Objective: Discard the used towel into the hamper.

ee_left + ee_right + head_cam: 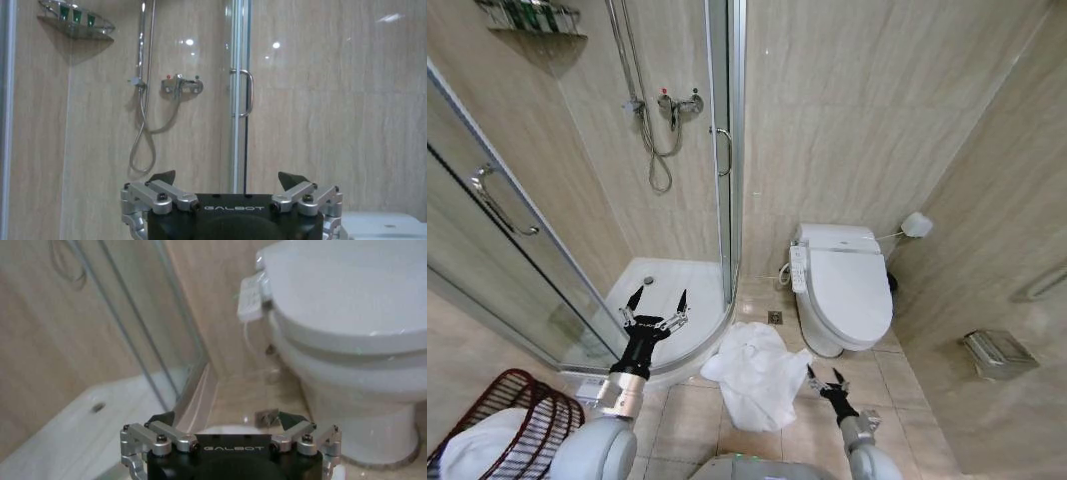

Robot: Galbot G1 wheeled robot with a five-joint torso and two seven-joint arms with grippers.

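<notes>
The used towel (752, 375) is a crumpled white heap on the tiled floor between the shower and the toilet. The hamper (527, 415), a dark reddish-brown wire basket, stands at my lower left with something white inside it. My left gripper (657, 303) is open and raised over the shower's edge, left of the towel; in the left wrist view it (227, 177) faces the shower wall. Low at the towel's right edge, my right gripper (825, 378) is open with nothing between its fingers. Just beyond that gripper (227, 419) a strip of the towel (223, 430) shows.
A white toilet (847, 290) with a side control panel stands right of the towel. The glass shower enclosure (727, 150) and its white tray (672, 290) lie to the left. A floor drain (774, 317) sits behind the towel. A metal holder (997, 352) hangs on the right wall.
</notes>
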